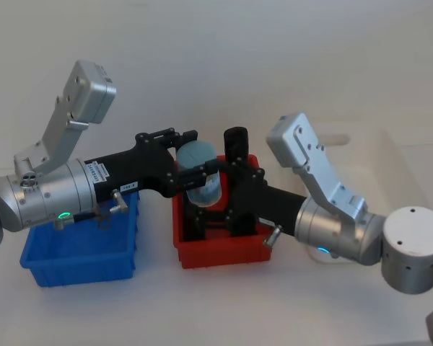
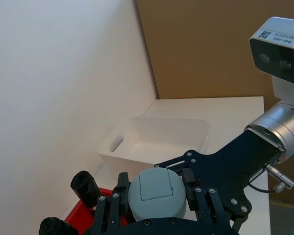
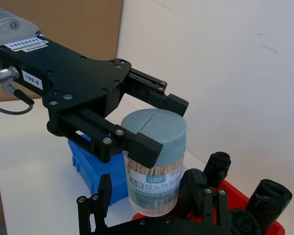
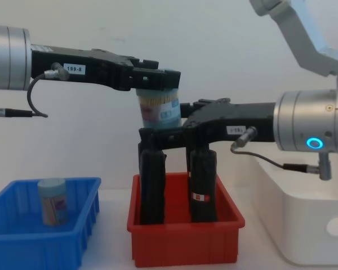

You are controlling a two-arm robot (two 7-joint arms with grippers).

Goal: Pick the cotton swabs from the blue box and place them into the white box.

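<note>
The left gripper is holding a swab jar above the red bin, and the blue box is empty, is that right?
Not empty: the chest view shows a second jar standing in the blue box. The left gripper does hold a swab jar above the red bin.

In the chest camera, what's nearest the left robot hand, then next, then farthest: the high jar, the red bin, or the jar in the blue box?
1. Held cotton swab jar: clamped by its lid in the left gripper.
2. Red bin: directly below.
3. Second jar: low in the blue box, robot's left.
Right gripper: at the held jar's base.
</note>
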